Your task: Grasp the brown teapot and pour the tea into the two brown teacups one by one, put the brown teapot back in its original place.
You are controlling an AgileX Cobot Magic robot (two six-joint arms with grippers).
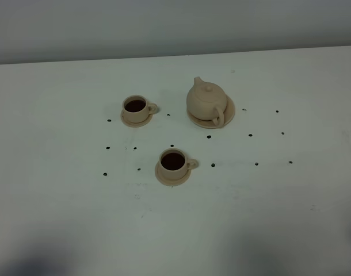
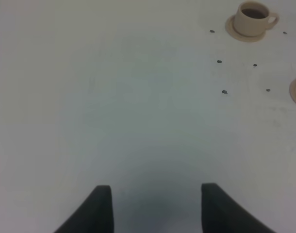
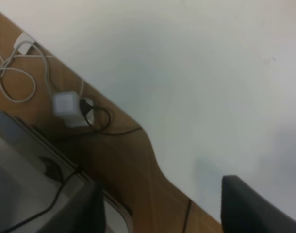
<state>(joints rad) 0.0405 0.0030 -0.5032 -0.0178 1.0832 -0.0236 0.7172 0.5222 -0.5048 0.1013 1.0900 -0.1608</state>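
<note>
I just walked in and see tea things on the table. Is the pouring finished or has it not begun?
It looks finished. Both cups, the far one and the near one, hold dark tea on their saucers. The teapot sits upright on its wide saucer. Nothing is in hand: the left tool and the right tool are open, empty and away from the tea set. Nothing seems left to do.

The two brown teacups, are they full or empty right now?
Both hold liquid. The far teacup and the near teacup each show a dark pool inside, sitting upright on their saucers; how full, cannot tell.
</note>
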